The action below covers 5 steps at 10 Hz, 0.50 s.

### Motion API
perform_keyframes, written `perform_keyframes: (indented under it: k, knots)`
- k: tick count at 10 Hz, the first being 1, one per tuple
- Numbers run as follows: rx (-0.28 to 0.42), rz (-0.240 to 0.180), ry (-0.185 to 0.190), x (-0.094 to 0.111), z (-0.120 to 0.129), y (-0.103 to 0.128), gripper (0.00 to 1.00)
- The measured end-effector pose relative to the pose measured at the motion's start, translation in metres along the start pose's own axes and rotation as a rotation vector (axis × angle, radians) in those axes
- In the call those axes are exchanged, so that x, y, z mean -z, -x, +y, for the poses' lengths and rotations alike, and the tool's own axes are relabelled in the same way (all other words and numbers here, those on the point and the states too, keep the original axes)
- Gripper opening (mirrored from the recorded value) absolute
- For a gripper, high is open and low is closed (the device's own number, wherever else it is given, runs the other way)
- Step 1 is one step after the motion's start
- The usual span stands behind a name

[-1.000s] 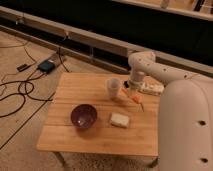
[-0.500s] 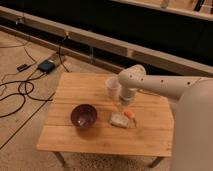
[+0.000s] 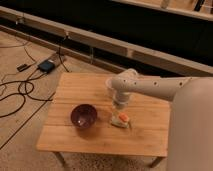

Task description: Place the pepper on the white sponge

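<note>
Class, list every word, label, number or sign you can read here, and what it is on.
None: no readable text on the wooden table, dark bowl, paper cup, white sponge, pepper or the gripper just above the sponge.

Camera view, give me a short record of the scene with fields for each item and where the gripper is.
table: wooden, light brown
bowl: dark, left of the white sponge, apart from it
white sponge: right of the bowl, near the table's middle
pepper: orange, on top of the white sponge
gripper: pointing down, just above the pepper; grip on it cannot be told
cup: white, behind the arm, partly hidden
</note>
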Motion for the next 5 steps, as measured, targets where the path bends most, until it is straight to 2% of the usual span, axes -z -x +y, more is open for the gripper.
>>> perform_keyframes:
  k: [5]
  knots:
    - [-0.017, 0.005, 0.019, -0.015, -0.005, 0.0, 0.0]
